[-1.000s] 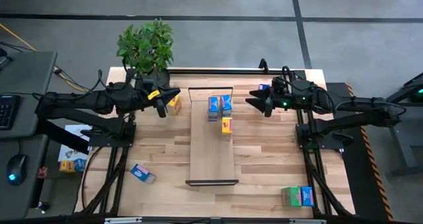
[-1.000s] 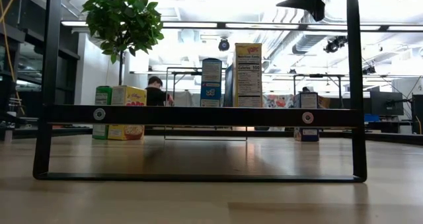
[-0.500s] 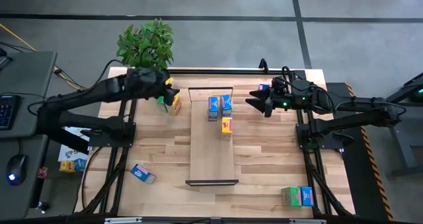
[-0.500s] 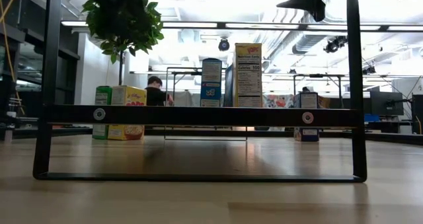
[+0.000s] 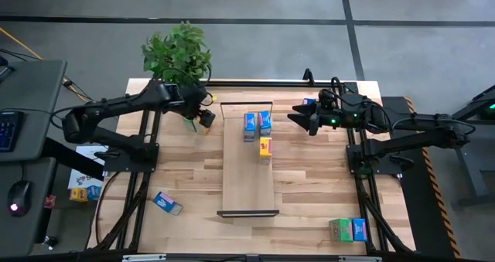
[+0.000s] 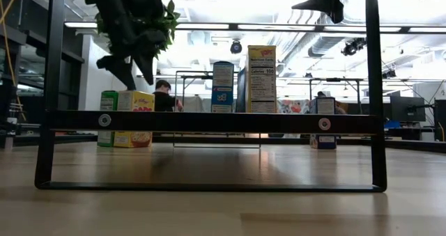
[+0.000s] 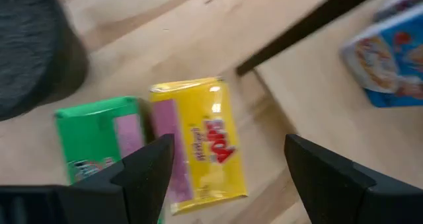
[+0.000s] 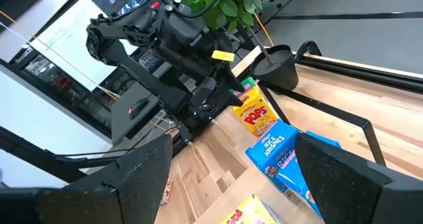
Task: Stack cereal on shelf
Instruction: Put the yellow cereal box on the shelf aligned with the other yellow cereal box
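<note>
The shelf [image 5: 249,169] is a long light-wood board with black end brackets [image 6: 209,121], lying mid-table. Two blue cereal boxes [image 5: 257,124] and a yellow one [image 5: 265,146] stand upright on its far part. A yellow box [image 7: 198,141] and a green box [image 7: 99,138] stand side by side on the table, left of the shelf's far end. My left gripper [image 7: 228,168] hovers open right above the yellow box, fingers pointing down [image 6: 136,65], touching nothing. My right gripper [image 5: 298,117] waits open in the air at the shelf's far right.
A potted plant [image 5: 176,52] stands at the far left corner, close behind the left gripper. A blue box [image 5: 166,202] lies near the left front, a green and a blue box [image 5: 346,229] stand at the right front, and another blue box [image 5: 309,103] sits by the right gripper.
My left arm has moved down, swung toward the table's far edge and tipped its gripper downward over the yellow and green boxes; it has come into the low view from above. No box has moved.
</note>
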Tool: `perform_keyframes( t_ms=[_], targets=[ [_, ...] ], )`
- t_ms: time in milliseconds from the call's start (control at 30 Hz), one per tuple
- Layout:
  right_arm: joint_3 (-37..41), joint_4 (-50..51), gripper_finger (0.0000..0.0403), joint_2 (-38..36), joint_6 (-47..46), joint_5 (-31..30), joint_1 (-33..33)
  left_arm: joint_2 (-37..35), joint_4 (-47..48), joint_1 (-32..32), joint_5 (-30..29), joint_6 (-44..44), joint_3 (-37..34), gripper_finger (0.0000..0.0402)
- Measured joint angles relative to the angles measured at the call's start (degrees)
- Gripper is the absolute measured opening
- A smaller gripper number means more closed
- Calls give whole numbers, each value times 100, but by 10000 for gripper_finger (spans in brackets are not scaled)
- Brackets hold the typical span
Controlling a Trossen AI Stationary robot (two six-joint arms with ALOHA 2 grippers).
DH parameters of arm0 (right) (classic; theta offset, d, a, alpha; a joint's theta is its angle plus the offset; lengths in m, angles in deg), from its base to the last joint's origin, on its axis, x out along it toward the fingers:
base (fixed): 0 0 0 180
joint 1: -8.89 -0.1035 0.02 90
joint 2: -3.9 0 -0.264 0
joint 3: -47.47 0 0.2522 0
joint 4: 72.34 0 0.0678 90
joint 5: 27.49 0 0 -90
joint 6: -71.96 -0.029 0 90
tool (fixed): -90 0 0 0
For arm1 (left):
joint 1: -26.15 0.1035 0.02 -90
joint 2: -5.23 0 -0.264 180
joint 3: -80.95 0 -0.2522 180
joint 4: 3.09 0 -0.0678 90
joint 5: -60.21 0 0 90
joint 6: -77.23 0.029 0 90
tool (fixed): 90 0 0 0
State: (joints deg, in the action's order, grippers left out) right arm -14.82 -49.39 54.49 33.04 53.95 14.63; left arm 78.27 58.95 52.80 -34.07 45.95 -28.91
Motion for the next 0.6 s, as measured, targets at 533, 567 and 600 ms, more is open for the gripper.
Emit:
perform_keyframes(
  t_ms=[533,567,600],
  targets=[
    [0,0,312,0,-8,-15,0,102,28,-208,-605,-4,0,278],
    [0,1,312,0,-8,-21,0,128,10,-208,-638,-4,0,278],
    [0,0,312,0,-8,-20,0,167,-3,-208,-641,1,0,278]
  ],
)
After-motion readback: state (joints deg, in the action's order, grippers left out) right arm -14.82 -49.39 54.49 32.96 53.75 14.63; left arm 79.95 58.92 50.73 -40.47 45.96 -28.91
